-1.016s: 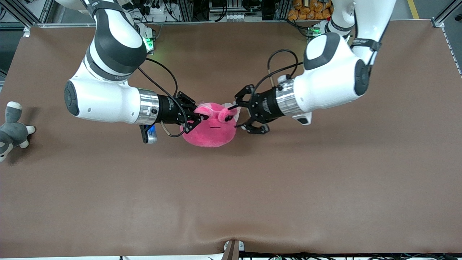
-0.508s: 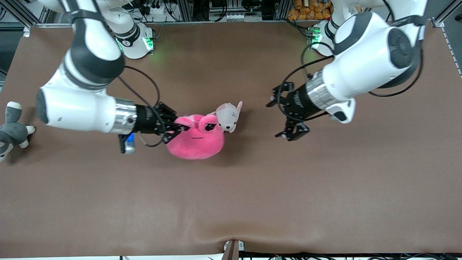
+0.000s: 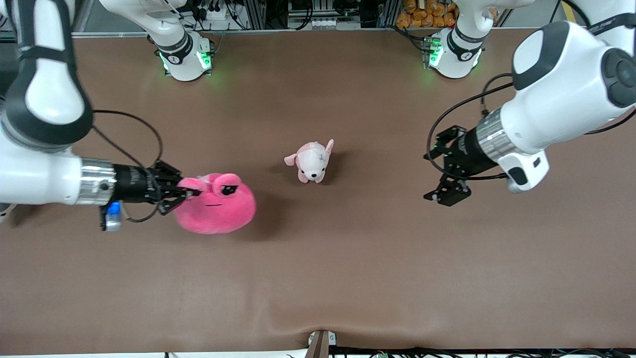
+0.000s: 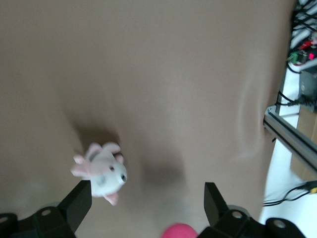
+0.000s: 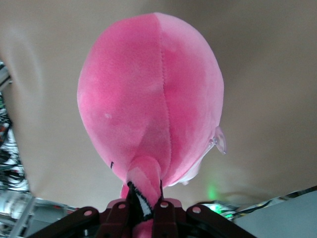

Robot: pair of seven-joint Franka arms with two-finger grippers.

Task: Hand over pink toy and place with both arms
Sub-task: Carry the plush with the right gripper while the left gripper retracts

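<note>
Item 1, my right gripper point(image 3: 185, 195): middle left of the front view, fingers pinched on one bulging eye-stalk of the pink toy point(image 3: 216, 205). My right wrist view confirms it: the pads are pressed together on a fold of pink plush point(image 5: 148, 99) that hangs from them.

Item 2, the pink toy: held at the frame's left-centre, over the brown table point(image 3: 348, 278). A dark shadow sits beside it. I judge it lifted or barely grazing the surface, but I cannot tell which.

Item 3, my left gripper point(image 3: 443, 169): middle right of the front view, fingers spread wide with nothing between them, up over bare table. My left wrist view shows both fingertips point(image 4: 79, 198) apart at the frame's lower edge.

Item 4, a small pale dog plush point(image 3: 310, 160): standing at the centre of the front view, between my two grippers and well apart from each. Not part of this job.

Step in hand, as I judge it: the toy sits in my right grasp alone, so the hand-over looks done, and carrying to the placing spot is current.

Next move calls for: lowering the toy until its underside rests flat on the table, then spreading my right fingers and lifting clear without dragging the eye-stalk. My left arm waits.
</note>
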